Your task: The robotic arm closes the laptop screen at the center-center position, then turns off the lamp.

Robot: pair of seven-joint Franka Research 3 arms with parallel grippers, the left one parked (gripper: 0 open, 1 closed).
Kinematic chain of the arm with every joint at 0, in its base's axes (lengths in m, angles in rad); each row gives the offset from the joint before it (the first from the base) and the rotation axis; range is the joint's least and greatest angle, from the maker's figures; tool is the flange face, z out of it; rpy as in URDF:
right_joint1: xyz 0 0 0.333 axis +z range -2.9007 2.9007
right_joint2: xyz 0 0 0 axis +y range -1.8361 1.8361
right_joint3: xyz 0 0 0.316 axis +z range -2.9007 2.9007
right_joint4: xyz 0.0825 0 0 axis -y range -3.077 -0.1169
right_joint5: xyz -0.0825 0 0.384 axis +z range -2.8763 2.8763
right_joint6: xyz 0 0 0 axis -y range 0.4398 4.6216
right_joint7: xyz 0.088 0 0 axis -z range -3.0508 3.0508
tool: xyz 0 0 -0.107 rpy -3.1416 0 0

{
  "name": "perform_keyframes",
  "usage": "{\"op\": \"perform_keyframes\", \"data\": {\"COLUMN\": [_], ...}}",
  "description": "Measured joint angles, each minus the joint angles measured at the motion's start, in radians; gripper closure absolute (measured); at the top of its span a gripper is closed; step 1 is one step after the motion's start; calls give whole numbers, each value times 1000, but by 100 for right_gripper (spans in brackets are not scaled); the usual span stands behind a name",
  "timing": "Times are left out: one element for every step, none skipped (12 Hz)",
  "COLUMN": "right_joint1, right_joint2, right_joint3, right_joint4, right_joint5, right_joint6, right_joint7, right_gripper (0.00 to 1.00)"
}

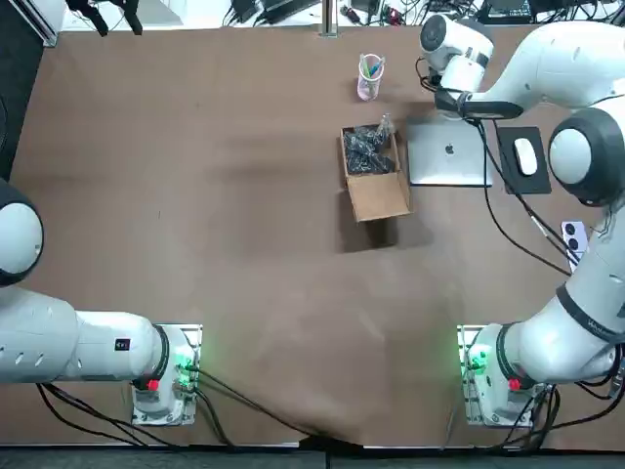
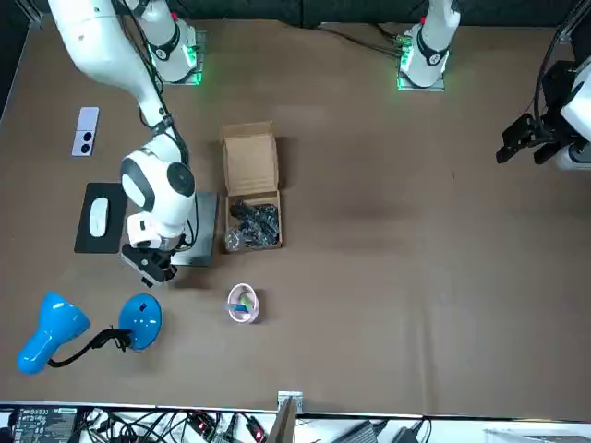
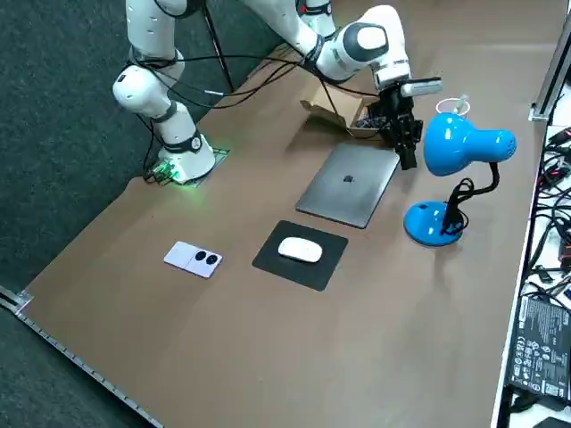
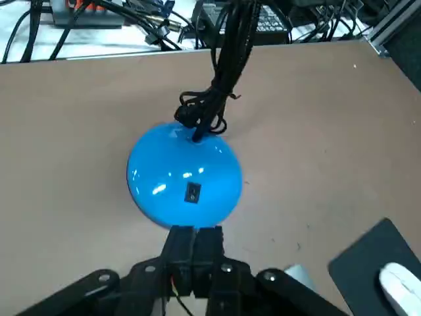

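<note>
The laptop (image 3: 350, 184) lies shut flat on the counter (image 1: 244, 244) beside the mouse pad (image 3: 326, 267), so the first step is judged complete. The right gripper (image 4: 195, 240), fingers pressed together and empty, hovers just short of the switch (image 4: 191, 193) on the blue lamp base (image 4: 168, 164). Switching off is not yet done.

I'm getting bright, even light from overhead across the matte brown tabletop (image 1: 195, 244). In the top view the open cardboard box (image 1: 376, 191) throws a soft shadow toward the lower edge, and a faint darker band lies left of centre. Green indicator lights (image 1: 184, 369) glow near the bottom. In the wrist view the right gripper (image 4: 194, 232), fingers pressed together, sits close by the glossy blue domed lamp base (image 4: 164, 164), which shows small white glints.
</note>
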Motion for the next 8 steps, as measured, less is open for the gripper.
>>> {"op": "perform_keyframes", "data": {"right_joint1": [-1, -1, -2, -4, -7, -11, -18, -35], "right_joint2": [19, 39, 59, 78, 95, 109, 120, 135], "right_joint3": [-2, -6, -9, -12, -14, -16, -18, -21], "right_joint4": [13, 26, 41, 55, 67, 75, 79, 82], "right_joint5": [-24, -43, -59, -74, -88, -101, -114, -125], "right_joint6": [6, 17, 29, 40, 53, 71, 93, 134], "right_joint7": [21, 38, 51, 63, 74, 80, 84, 86], "right_gripper": [98, 98, 98, 98, 98, 98, 98, 98]}}
